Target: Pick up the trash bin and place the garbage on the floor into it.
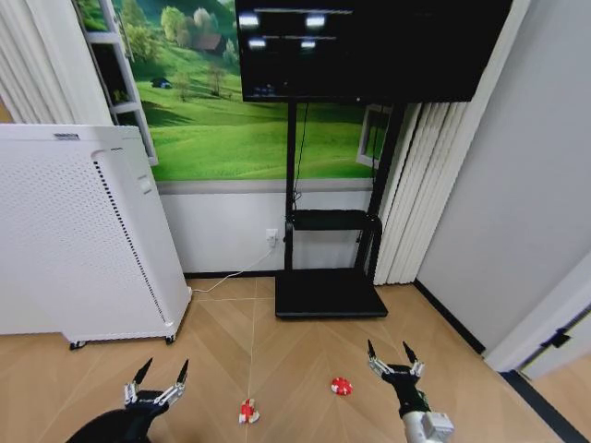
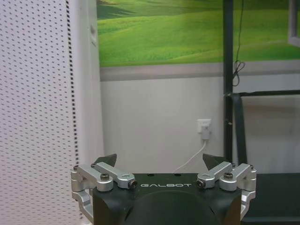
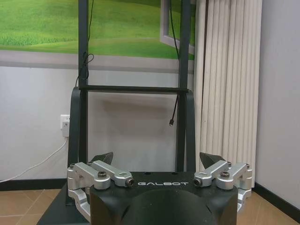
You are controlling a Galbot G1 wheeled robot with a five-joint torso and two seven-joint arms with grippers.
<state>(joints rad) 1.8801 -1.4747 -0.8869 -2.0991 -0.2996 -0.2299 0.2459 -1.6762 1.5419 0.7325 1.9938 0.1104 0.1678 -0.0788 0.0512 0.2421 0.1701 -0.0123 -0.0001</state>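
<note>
Two red-and-white scraps [image 1: 247,412] [image 1: 342,386] lying bottom centre on floor [image 1: 277,351] | left gripper [image 1: 160,377], right gripper [image 1: 389,354] hovering, fingers apart, holding nothing

Both arms are cut off by the bottom edge of the head view; the two red scraps [image 1: 341,386] are too small to identify.

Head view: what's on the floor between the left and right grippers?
Two crumpled red-and-white scraps lie on bare wood floor: one nearer the left gripper, one nearer the right gripper. Both grippers are open and empty.
</note>
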